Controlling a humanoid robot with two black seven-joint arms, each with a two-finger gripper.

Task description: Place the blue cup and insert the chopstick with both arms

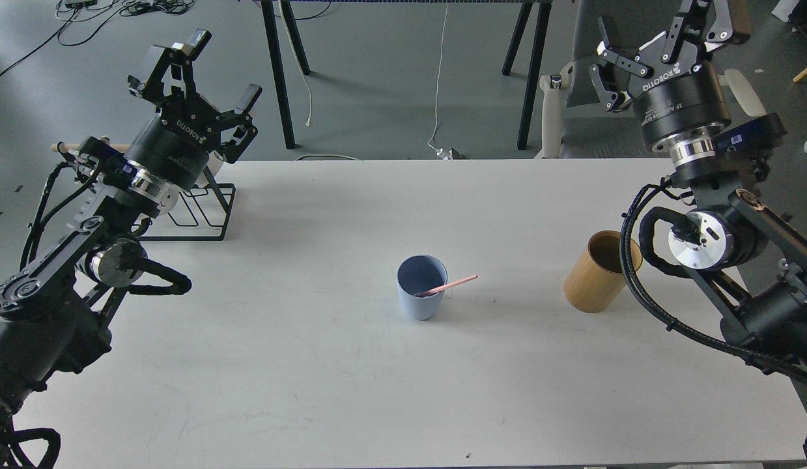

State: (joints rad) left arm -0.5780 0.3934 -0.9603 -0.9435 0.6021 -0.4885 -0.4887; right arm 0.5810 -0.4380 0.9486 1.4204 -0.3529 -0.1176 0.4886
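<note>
The blue cup [421, 287] stands upright in the middle of the white table [351, 391]. The pink chopstick [452, 285] rests inside it, leaning over the rim to the right. My left gripper [222, 68] is open and empty, raised above the table's far left corner, far from the cup. My right gripper [667, 29] is open and empty, raised high beyond the table's far right edge; one finger runs out of the top of the view.
A tan wooden cylinder [596, 272] stands on the table at the right, beside my right arm. A black wire rack [201, 212] with a wooden dowel sits at the far left corner behind my left arm. A grey chair [637, 71] and table legs stand behind.
</note>
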